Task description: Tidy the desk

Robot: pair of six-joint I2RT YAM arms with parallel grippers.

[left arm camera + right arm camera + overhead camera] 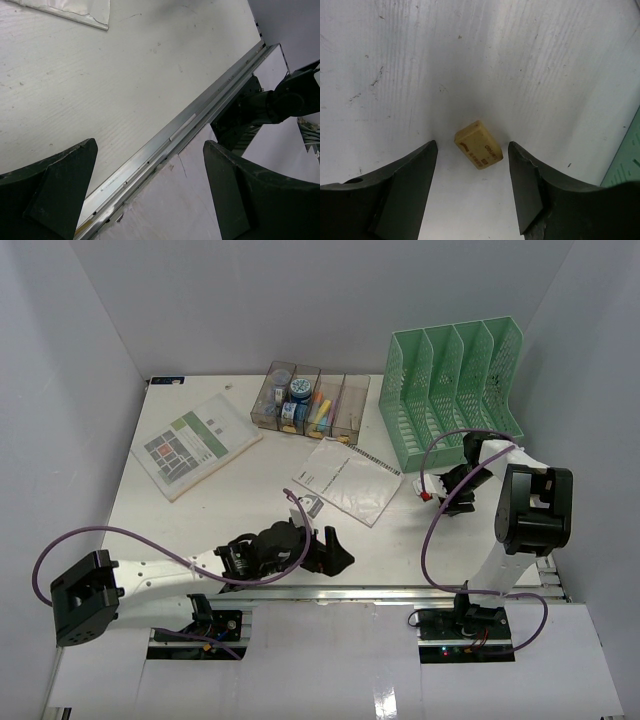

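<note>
The desk (230,505), a white top with a silver rail (200,120) along its near edge, carries a booklet (195,445) at the left, a spiral notebook (348,480) in the middle, clear bins (310,400) at the back and a green mesh file rack (455,390) at the back right. Near the rack's front, the right gripper (472,145) hangs low over a small yellowish eraser (478,151), jaws partly apart and straddling it (gaps show on both sides, so nothing is gripped). The left gripper (150,144) hovers over the rail, spread wide and empty.
</note>
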